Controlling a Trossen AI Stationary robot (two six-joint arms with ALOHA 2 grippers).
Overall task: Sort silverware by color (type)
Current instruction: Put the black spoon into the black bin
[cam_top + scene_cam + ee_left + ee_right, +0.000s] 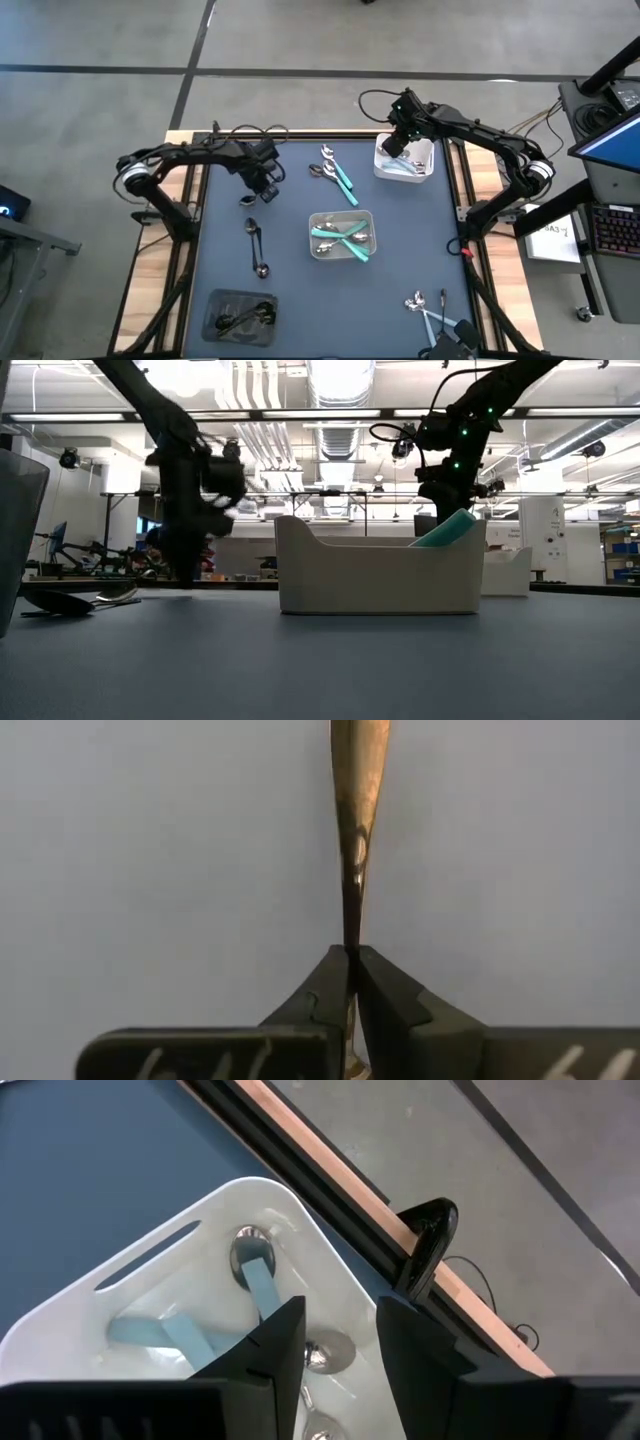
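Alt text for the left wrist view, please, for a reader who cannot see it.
The left gripper is shut on the thin handle of a dark utensil, which runs straight away from the camera and widens toward its far end. Behind it is only the plain table surface.

The left end effector [252, 196] sat at about ten o'clock from centre, fingers [330, 995] pinched together. The right end effector [393, 147] hovered near one o'clock, its fingers [270, 1345] parted.
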